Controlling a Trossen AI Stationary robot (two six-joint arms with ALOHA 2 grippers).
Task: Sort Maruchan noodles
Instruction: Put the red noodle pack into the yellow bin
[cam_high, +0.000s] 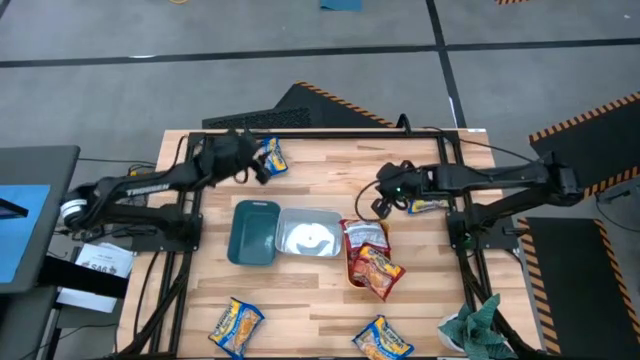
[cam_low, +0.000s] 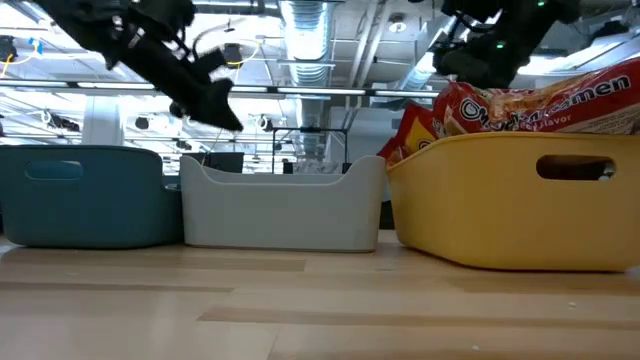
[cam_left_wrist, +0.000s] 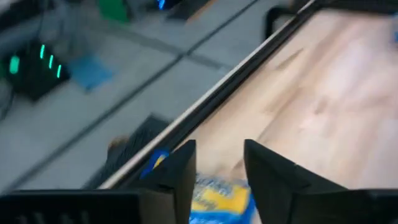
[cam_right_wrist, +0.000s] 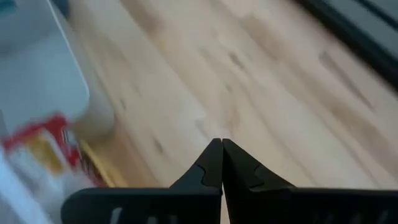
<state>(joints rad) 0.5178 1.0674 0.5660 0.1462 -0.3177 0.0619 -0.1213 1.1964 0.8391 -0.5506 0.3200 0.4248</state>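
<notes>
From above, the wooden counter (cam_high: 320, 300) carries three bins in a row across its middle: a teal bin (cam_high: 253, 232) on the left, a clear bin (cam_high: 309, 234) touching it, and a yellow bin (cam_high: 368, 262) to the right, holding red-orange packets (cam_high: 372, 258) piled in it. The left gripper (cam_high: 254, 163) is at the far left of the counter, right by a yellow-and-blue packet (cam_high: 271, 155) there. The right gripper (cam_high: 384, 203) hangs just far of the yellow bin, with another yellow packet (cam_high: 428, 206) lying under its arm to the right. Two more yellow packets lie along the near edge, one near-left (cam_high: 236, 326) and one near-centre (cam_high: 383, 340), well apart from the bins. At counter height, the teal bin (cam_low: 85, 195), clear bin (cam_low: 283, 205) and yellow bin (cam_low: 515, 200) stand side by side, red-orange packets (cam_low: 530, 105) poking above the yellow bin's rim; both arms hang dark overhead. From the left wrist, the left gripper (cam_left_wrist: 219, 168) has its jaws spread apart, still well above the yellow-and-blue packet (cam_left_wrist: 217, 198) lying at the counter's edge. From the right wrist, the right gripper (cam_right_wrist: 222, 149) has its jaws pressed together, holding nothing, over bare wood beside the clear bin (cam_right_wrist: 43, 81) and a red-orange packet (cam_right_wrist: 43, 149).
</notes>
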